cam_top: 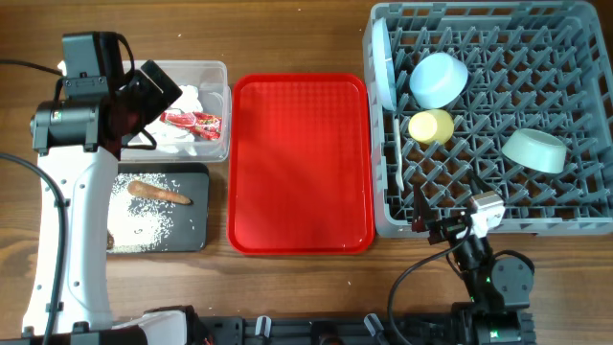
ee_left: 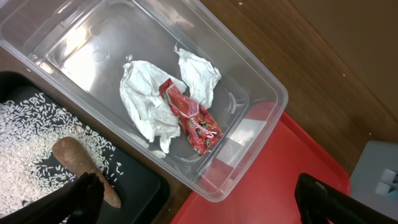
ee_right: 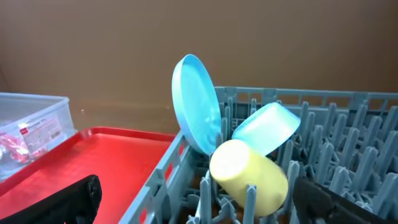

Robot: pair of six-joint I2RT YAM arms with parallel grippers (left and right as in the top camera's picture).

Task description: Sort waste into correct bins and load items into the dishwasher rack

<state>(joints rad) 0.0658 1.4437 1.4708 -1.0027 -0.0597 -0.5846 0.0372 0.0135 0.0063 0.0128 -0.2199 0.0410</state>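
Altogether two bowls [cam_top: 439, 79] [cam_top: 533, 150], one cup [cam_top: 430, 126], one plate [cam_top: 383, 62]

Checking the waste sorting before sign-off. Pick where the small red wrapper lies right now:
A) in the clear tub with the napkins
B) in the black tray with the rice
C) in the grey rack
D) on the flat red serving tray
A: the left wrist view shows the red wrapper lying inside the clear tub against the crumpled napkins, while the black tray holds only rice and the sausage scrap.
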